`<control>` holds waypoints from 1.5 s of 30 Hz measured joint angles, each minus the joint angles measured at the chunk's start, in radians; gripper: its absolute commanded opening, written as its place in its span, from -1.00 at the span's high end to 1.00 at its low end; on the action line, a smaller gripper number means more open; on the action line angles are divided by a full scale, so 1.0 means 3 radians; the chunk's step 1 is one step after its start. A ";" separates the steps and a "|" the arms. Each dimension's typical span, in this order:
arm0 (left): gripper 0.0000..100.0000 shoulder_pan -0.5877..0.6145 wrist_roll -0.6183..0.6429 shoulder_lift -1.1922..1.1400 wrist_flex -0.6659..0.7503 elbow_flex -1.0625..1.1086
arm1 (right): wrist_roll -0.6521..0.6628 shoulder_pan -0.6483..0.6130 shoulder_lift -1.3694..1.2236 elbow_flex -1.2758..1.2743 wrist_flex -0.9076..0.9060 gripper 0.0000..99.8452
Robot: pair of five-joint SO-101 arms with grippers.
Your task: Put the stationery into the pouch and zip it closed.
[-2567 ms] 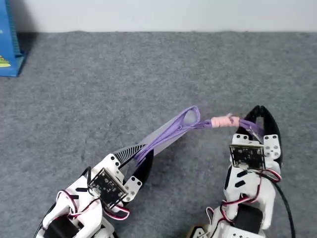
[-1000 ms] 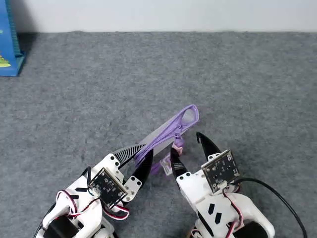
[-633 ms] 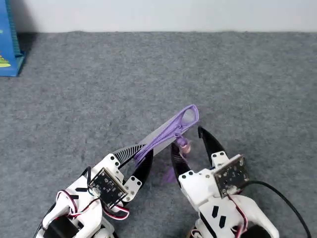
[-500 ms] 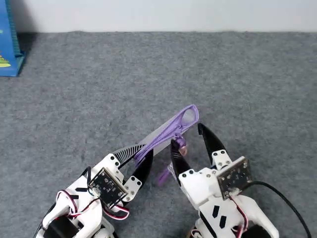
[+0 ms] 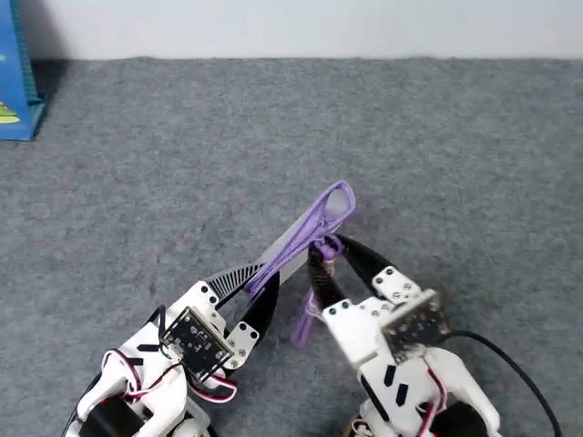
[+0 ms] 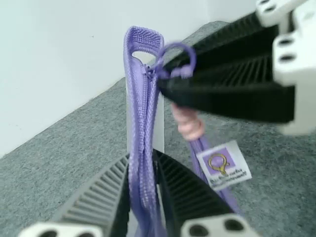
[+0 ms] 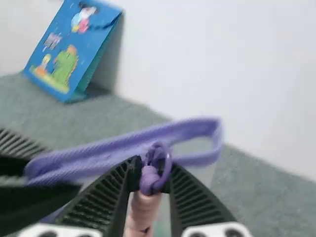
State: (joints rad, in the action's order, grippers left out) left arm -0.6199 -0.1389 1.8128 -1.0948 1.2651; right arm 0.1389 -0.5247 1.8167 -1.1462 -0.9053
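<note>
Pouch (image 5: 305, 232) held up on its thin edge over the grey mat (image 5: 182, 137), with a gripper at each end.

The purple pouch is long and flat. Its long side runs on a slant. It starts at the left gripper (image 5: 250, 289), close to the robot. It ends in a little loop that points away from the robot and a bit to the right. The left gripper is squeezing the near end of the pouch, with one finger on each side. The right gripper (image 5: 328, 250) is pinching the purple zip ring (image 6: 180, 59) near the far end of the pouch. A pink charm (image 6: 190, 126) and a small purple tag (image 6: 222, 165) hang down under the ring. A blue box (image 5: 14, 82) stands at the far left edge of the mat, well apart from the pouch.
</note>
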 measured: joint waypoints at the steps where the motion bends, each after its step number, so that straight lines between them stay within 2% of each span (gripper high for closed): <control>1: 0.98 0.0000 0.0000 0.0000 0.0000 0.0000 | 0.0046 0.0087 0.0005 0.0000 0.0026 0.98; 8: 0.98 -0.0005 -0.0015 0.0000 0.0005 0.0005 | 0.0261 0.0777 -0.0046 -0.0031 0.0322 0.98; 13: 0.98 -0.0005 -0.0020 -0.0010 0.0005 0.0010 | 0.0353 0.1151 -0.0005 -0.0338 0.0793 0.98; 20: 0.98 -0.0005 -0.0020 -0.0015 0.0010 0.0031 | 0.0465 0.1345 0.0010 -0.0818 0.1483 0.98; 27: 0.98 -0.0005 -0.0020 -0.0020 0.0010 0.0041 | 0.0471 0.1478 0.0010 -0.0869 0.1626 0.98; 29: 0.98 -0.0005 -0.0026 -0.0020 0.0010 0.0046 | 0.0471 0.1483 0.0010 -0.0869 0.1626 0.93; 33: 0.97 -0.0005 -0.0026 -0.0026 0.0010 0.0046 | 0.0440 0.1488 0.0010 -0.0829 0.1401 0.58; 37: 0.84 0.0041 -0.0020 -0.0005 0.0000 0.0046 | 0.0113 0.1463 -0.0051 -0.0583 0.0757 0.31; 42: 0.60 0.0496 0.0302 -0.0010 0.0118 0.0051 | -0.0179 0.1207 -0.0005 -0.0138 -0.0026 0.24; 45: 0.55 0.0849 0.0501 -0.0026 0.0266 0.0056 | -0.0245 0.1125 0.0000 0.0087 -0.0292 0.24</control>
State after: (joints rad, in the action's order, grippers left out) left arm -0.3652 0.0115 1.8052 -1.0150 1.2820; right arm 0.0652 -0.1872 1.8167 -1.1201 -0.9927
